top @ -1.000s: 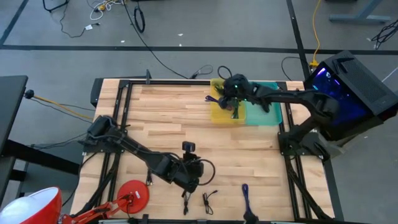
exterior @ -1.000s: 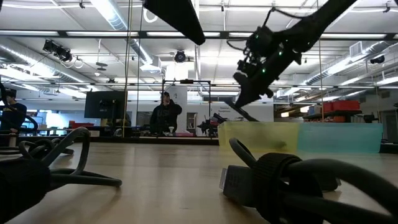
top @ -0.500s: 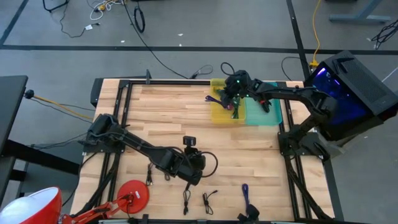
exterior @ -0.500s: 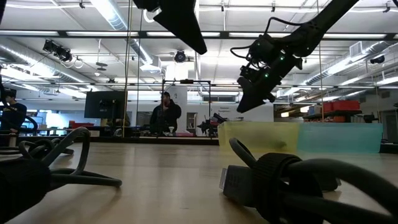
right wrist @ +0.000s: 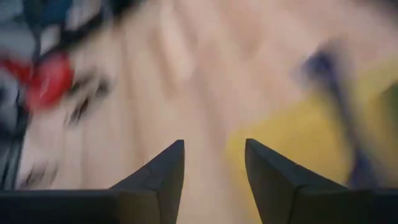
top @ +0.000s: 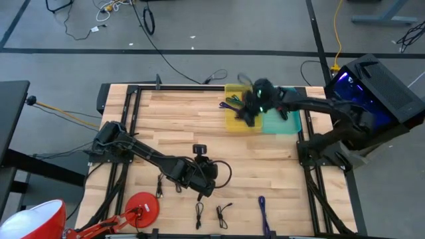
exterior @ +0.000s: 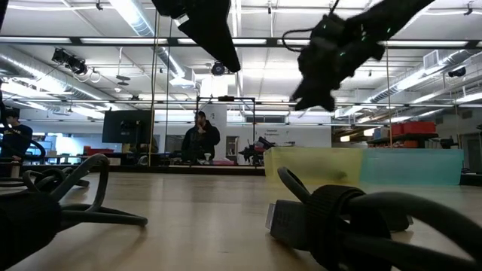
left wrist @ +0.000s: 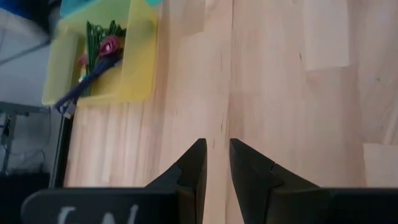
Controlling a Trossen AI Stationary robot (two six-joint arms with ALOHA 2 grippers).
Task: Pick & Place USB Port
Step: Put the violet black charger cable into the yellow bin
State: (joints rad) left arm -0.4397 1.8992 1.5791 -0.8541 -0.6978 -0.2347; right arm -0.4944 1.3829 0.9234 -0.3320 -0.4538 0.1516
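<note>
My right gripper [top: 248,113] hovers open over the yellow bin [top: 234,123] at the table's far right; in its wrist view the fingers [right wrist: 214,149] stand apart with nothing between them. The bin holds bundled cables, and a purple one [left wrist: 79,93] hangs over its rim. My left gripper [top: 206,174] hangs above the table's near middle, fingers [left wrist: 214,165] slightly apart and empty. Black coiled USB cables [top: 199,214] [top: 222,214] and a purple one [top: 263,211] lie on the wood near the front edge. One black coil with its plug [exterior: 301,218] fills the low view's foreground.
A teal bin [top: 284,119] stands against the yellow bin's right side. A red lamp [top: 143,207] sits at the near left corner, and a small cable [top: 159,187] lies beside my left arm. Bare wood spans the table's middle and far left.
My right gripper has opened over the yellow bin and let go of the dark cable that hung from it; the cable has dropped into the bin. That gripper has then risen and swung a little toward the near edge. My left gripper has drawn slightly toward the far edge.
</note>
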